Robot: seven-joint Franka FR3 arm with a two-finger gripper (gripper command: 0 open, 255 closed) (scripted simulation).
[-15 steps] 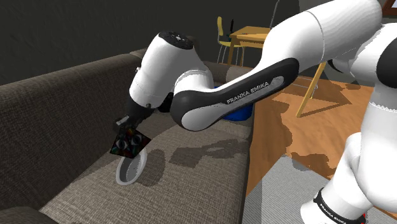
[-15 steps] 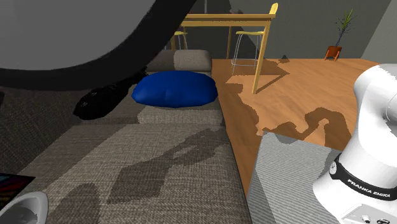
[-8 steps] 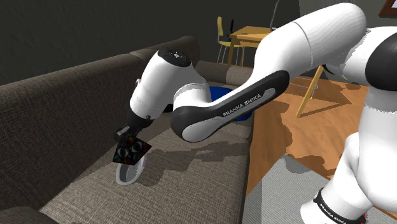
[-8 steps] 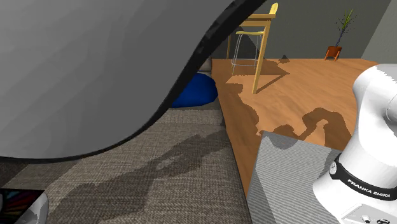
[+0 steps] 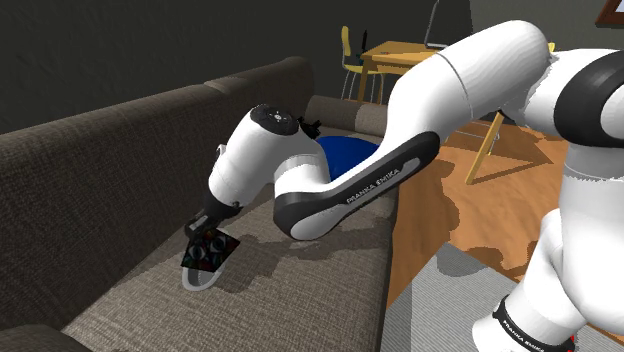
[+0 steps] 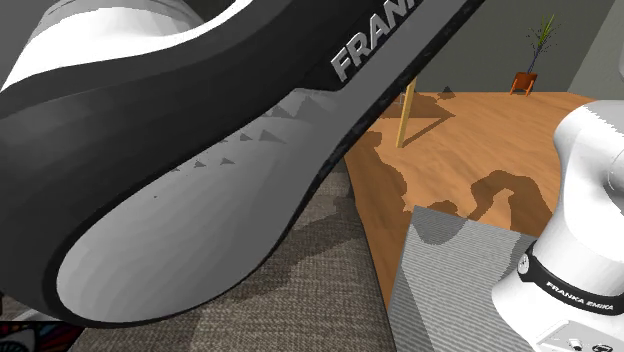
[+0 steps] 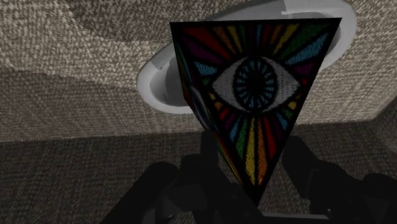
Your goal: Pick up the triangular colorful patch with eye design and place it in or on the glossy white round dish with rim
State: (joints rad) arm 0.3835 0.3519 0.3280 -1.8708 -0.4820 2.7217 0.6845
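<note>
The triangular patch (image 7: 257,89) has rainbow rays around a white eye on black. It is clasped between my gripper's fingers (image 7: 210,153), and it hangs just above the white round dish (image 7: 162,83). In the shoulder view my gripper (image 5: 203,232) holds the patch (image 5: 209,250) low over the dish (image 5: 202,276), which lies on the sofa seat. A corner of the patch (image 6: 35,337) peeks in at the second exterior view's lower left, under the arm.
The dish rests on a grey-brown fabric sofa (image 5: 120,290) with a tall backrest (image 5: 90,170). A blue cushion (image 5: 345,152) lies farther along the seat. Wooden floor (image 5: 470,210), a yellow table (image 5: 395,55) and chairs stand beyond. My stand (image 6: 450,280) is beside the sofa.
My arm has lowered, bringing the held patch down closer over the dish. The forearm now blocks most of the second exterior view.
</note>
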